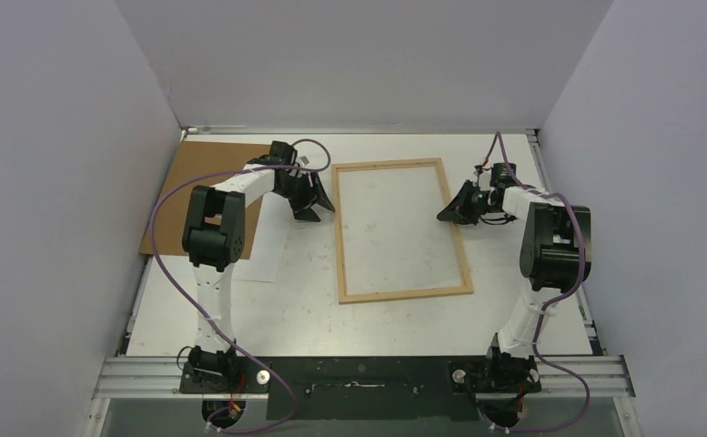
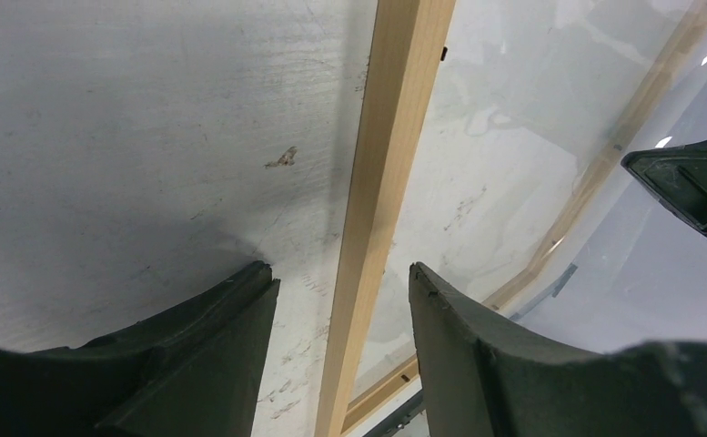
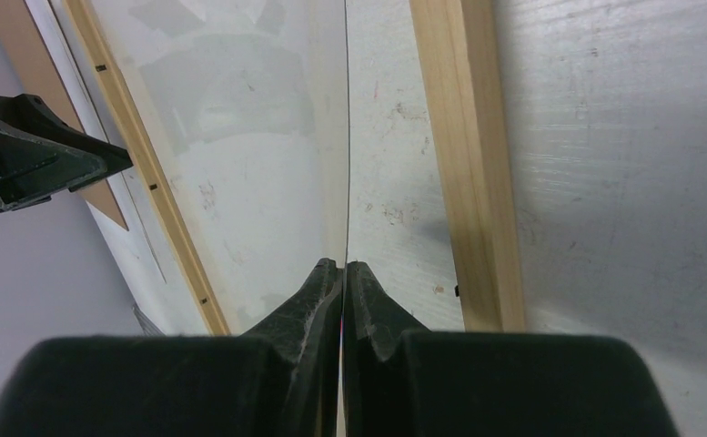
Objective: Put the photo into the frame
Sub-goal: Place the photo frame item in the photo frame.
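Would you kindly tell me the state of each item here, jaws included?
Light wooden rectangular frame: lying flat, no photo inside.
Thin clear pane: within the frame, its right edge pinched.
White paper photo: flat left of the frame, plain side up.
Brown hardboard panel: flat, far left.
Left gripper: jaws open over the frame's left strip.
Right gripper: jaws shut on the pane.

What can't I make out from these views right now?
Photo: top view, left arm partly covers it; printed face unseen.
Clear sheet: invisible in top view; right wrist, right gripper hides its pinched edge.
Left gripper's contact with frame: left wrist, bottom edge cuts it.
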